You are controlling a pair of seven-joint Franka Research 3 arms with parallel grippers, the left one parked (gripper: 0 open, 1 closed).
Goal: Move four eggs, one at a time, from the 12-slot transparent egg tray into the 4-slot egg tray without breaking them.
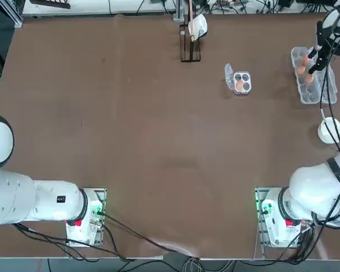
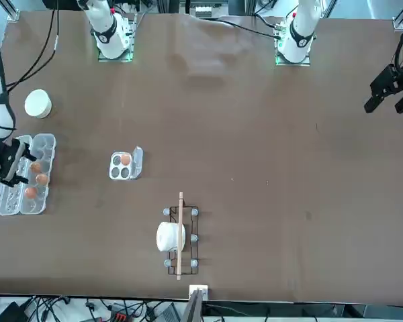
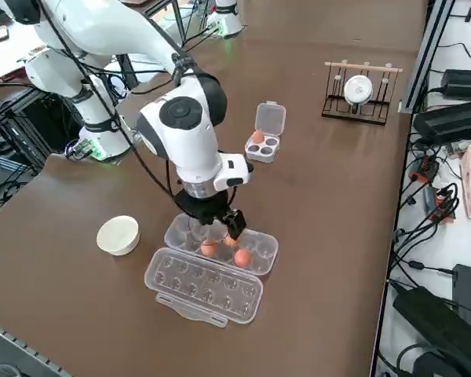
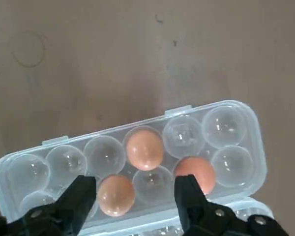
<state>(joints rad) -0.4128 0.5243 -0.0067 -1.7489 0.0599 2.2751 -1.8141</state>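
Your right gripper (image 4: 132,196) hung open and empty above the 12-slot transparent egg tray (image 4: 226,123), its 2 fingers (image 4: 81,194) spread to either side of 1 egg (image 4: 116,195) in the row nearer the lid hinge. 3 eggs remained in that carton: that one, a second (image 4: 144,148) in the other row and a third (image 4: 195,173) just past the other finger. 1 egg (image 1: 239,85) already sat in the 4-slot egg tray (image 1: 246,75), well apart on the worktop (image 1: 130,141), so I judged 3 transfers were left.

The main hazard was the third egg. It lay close to the finger beside it, and if you had descended slightly off line, that fingertip could have struck its shell or come down on the cup wall and tipped the light carton. The carton's open lid (image 3: 204,287) lay flat beside the cups, and a finger catching its edge would probably have dragged the whole thing.

Closing too hard was likely to crack the shell; closing too lightly, or off the egg's widest part, might have let it slip on the long carry. The white bowl (image 3: 118,234) stood clear of that route.
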